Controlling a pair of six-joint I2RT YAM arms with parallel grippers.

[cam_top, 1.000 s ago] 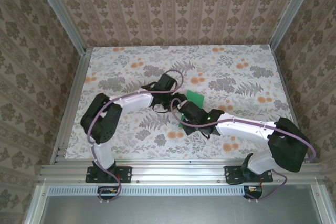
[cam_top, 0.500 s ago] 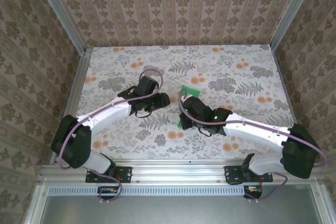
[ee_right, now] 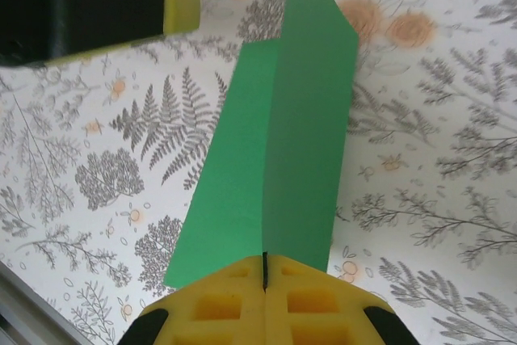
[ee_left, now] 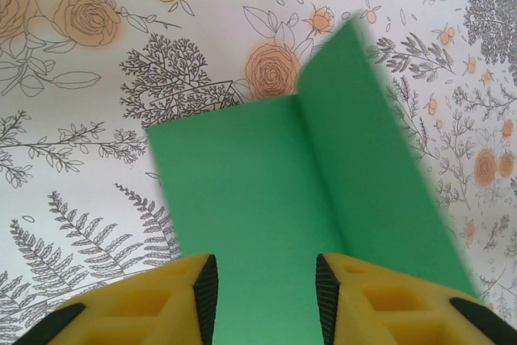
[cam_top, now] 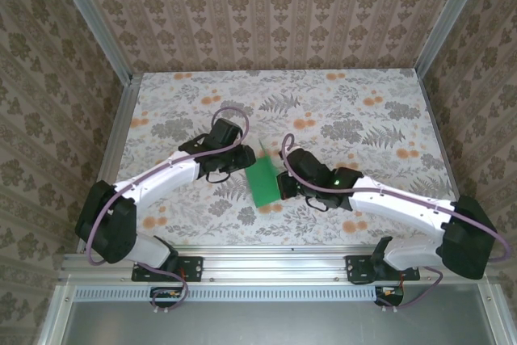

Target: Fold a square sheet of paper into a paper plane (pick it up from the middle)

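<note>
- Since half a second ago, the square sheet of paper (cam_top: 262, 183) has swung out leftward and now lies between both grippers over the floral table (cam_top: 363, 111).
- Right gripper (ee_right: 264, 262) is clamped tight on the sheet's edge, at its lengthwise crease.
- Left gripper (ee_left: 265, 274) has its fingers apart, with the green sheet across the gap; contact is unclear.

Sheet of paper (cam_top: 262, 180) over table (cam_top: 367, 131) (mid-front), left gripper (cam_top: 245, 164) left, right gripper (cam_top: 281, 186) right
</note>
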